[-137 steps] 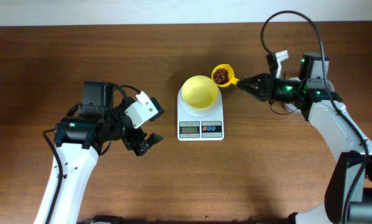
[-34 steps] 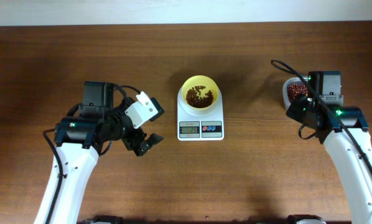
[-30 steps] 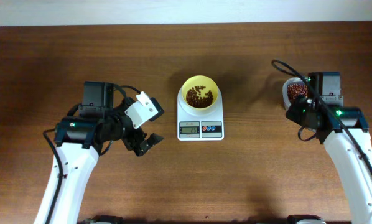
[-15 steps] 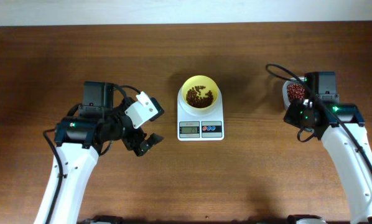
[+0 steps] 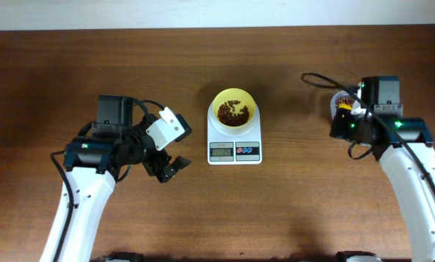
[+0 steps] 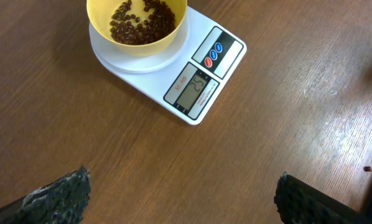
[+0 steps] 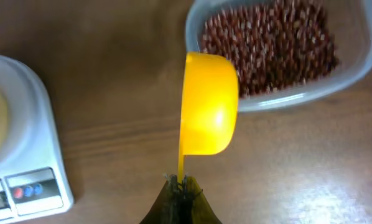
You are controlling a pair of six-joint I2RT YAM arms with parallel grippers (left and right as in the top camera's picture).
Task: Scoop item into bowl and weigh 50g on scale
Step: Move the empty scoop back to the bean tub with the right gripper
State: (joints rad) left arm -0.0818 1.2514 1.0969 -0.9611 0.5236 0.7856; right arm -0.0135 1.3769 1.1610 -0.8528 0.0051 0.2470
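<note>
The pale yellow bowl (image 5: pixel 235 92) stands on the white scale (image 5: pixel 235 151) at the table's middle, with a layer of dark red-brown beans (image 5: pixel 233 114) in it. The left wrist view shows the same bowl (image 6: pixel 136 50) and the scale (image 6: pixel 195 93) with its display lit. My left gripper (image 5: pixel 172 168) hangs open over bare wood, left of the scale, holding nothing. My right gripper (image 7: pixel 183 185) is shut on the thin handle of the orange-yellow scoop (image 7: pixel 208 112). The scoop is tipped on its side at the near rim of the clear tub (image 7: pixel 298 93), which is full of beans (image 7: pixel 267 43).
In the overhead view the right arm covers most of the tub (image 5: pixel 337 100) at the right. The scale's corner (image 7: pixel 18 143) shows at the left of the right wrist view. A cable loops above the right wrist. Brown wood lies between the scale and the tub.
The right arm has swung to the right and a little down, bringing the scoop to the tub's edge, where it now shows from above. The left arm, bowl and scale have not moved.
</note>
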